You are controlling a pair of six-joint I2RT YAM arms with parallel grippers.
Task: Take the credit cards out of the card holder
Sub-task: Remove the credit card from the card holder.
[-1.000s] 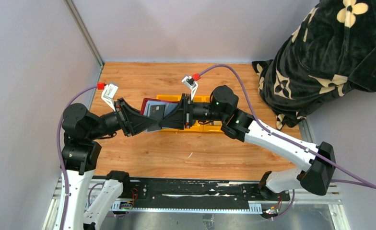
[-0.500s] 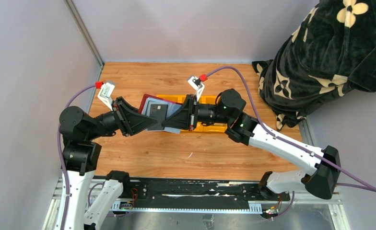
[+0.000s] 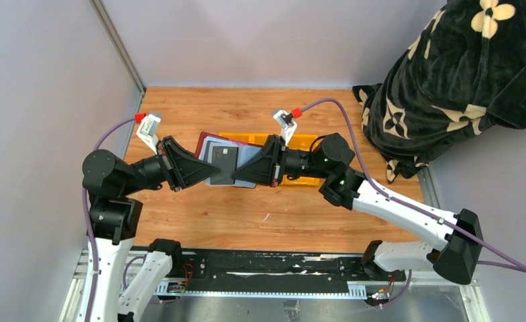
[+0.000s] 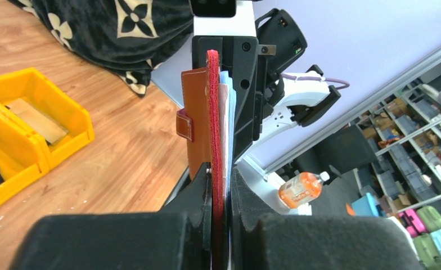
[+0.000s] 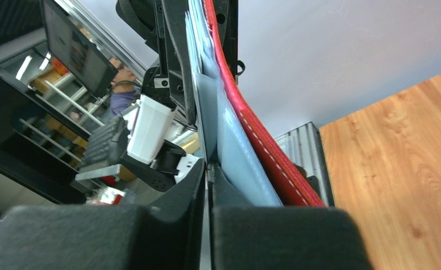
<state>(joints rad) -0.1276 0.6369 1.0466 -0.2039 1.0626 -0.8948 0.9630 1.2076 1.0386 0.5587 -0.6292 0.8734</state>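
The maroon card holder hangs open between both arms above the table, its grey sleeves facing up. My left gripper is shut on its left edge; in the left wrist view the holder stands edge-on between the jaws, its brown tab to the left. A dark grey card shows in the sleeves. My right gripper is shut on the thin edge of that card beside the sleeves, as the right wrist view also shows. A tan card lies in the yellow tray.
The yellow three-compartment tray sits on the wooden table behind my right arm, and also shows in the left wrist view. A black flowered blanket is piled at the back right. A grey wall runs along the left side.
My right arm has drawn back to the right, and its gripper tip has shifted right along the holder. The left arm and the holder have barely moved.
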